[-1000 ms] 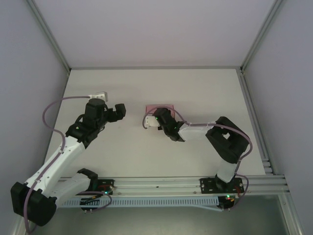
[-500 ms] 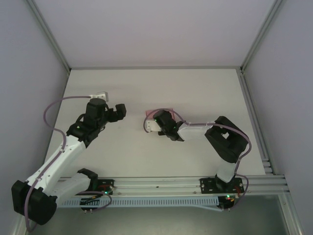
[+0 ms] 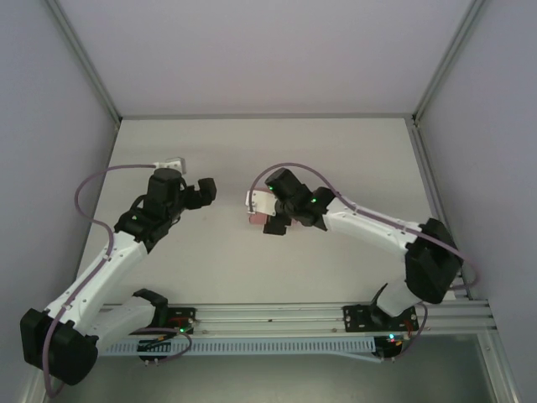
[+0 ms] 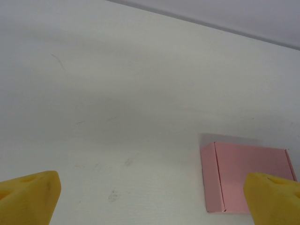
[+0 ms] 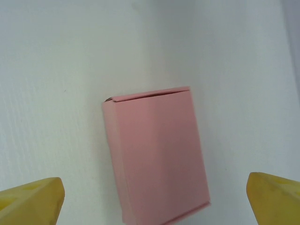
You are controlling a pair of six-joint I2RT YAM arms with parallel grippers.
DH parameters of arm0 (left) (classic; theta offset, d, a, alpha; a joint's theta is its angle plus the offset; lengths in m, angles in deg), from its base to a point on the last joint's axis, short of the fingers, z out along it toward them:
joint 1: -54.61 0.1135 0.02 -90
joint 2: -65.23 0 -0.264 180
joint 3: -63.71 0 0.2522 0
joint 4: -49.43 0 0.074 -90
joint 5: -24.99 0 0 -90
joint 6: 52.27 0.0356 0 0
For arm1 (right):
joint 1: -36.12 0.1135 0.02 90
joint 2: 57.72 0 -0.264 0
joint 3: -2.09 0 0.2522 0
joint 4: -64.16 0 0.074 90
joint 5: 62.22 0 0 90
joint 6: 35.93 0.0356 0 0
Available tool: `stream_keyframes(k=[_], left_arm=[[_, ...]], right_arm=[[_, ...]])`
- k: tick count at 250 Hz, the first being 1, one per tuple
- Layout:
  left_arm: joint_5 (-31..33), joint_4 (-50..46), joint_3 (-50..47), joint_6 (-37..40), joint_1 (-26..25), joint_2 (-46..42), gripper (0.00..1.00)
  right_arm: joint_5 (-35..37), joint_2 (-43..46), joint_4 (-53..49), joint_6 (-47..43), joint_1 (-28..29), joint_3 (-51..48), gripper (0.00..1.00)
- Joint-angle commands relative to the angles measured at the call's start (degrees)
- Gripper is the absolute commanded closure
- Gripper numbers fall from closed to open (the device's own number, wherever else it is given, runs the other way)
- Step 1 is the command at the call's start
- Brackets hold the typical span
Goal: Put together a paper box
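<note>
A closed pink paper box [image 5: 157, 154] is shown lying flat near the middle of the white surface [image 5: 56, 70], beneath the right hand [image 5: 152, 200], which is spread wide and empty. The left hand [image 4: 151, 199], likewise open, is held at the box's 10 o'clock. Thin card is judged light and crushable; the long edges should be gripped gently.

Soft even light, slight blur

The paper box [image 5: 157, 157] lies flat on the table [image 3: 352, 159], about in its middle. The right gripper [image 3: 271, 223] hangs over the box. The left gripper [image 3: 206, 191] is to the left of it, apart.
</note>
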Motion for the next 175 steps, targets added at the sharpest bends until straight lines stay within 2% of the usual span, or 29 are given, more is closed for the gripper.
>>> stream_keyframes(k=[1, 48, 81, 108, 126, 155, 175], left_arm=[[2.6, 1.5, 0.1, 1.5, 0.4, -0.4, 0.00], [7.3, 7.8, -1.9, 3.7, 1.2, -0.5, 0.00], [9.1, 18.6, -6.4, 8.4, 5.4, 0.2, 0.00], [12.4, 32.4, -13.0, 15.0, 9.5, 3.1, 0.00], [13.0, 40.5, -16.8, 18.8, 11.9, 5.7, 0.00], [13.7, 56.9, -23.7, 26.5, 14.4, 10.0, 0.00], [11.8, 70.3, -29.3, 27.1, 17.1, 13.8, 0.00]], right_arm=[[5.5, 6.4, 0.7, 11.5, -1.1, 0.7, 0.00], [9.1, 14.2, 7.2, 31.6, -12.4, -1.1, 0.00], [13.0, 19.2, 17.4, 35.0, -22.4, -10.3, 0.00], [13.0, 21.6, 30.0, 37.9, -31.7, -21.8, 0.00], [17.7, 22.3, 39.2, 38.8, -35.4, -30.0, 0.00], [13.6, 22.0, 54.9, 40.0, -40.4, -42.2, 0.00], [9.8, 19.8, 65.4, 40.7, -42.4, -48.3, 0.00]])
